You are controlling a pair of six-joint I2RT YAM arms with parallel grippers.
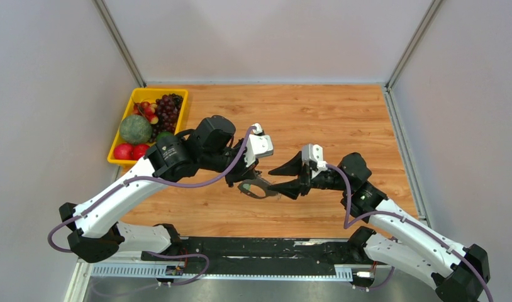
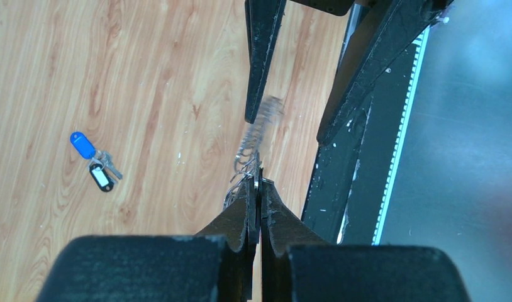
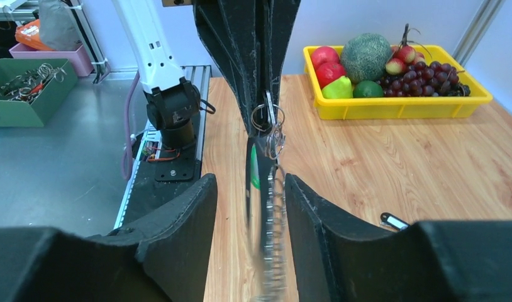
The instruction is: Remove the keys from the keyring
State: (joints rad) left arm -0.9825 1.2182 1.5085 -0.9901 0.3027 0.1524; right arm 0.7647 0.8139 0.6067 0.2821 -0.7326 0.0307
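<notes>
My left gripper is shut on the keyring and holds it above the table; in the left wrist view its tips pinch the ring's wire loops. A silvery coiled chain runs from there between the fingers of my open right gripper. In the right wrist view the chain and the green tag hang between my right gripper's spread jaws, touching neither. A blue-headed key and a black-and-white key lie together on the wood. One black-and-white key shows by the right finger.
A yellow tray of fruit stands at the back left of the wooden table. The black arm-mount rail runs along the near edge. A green box of metal parts sits off the table.
</notes>
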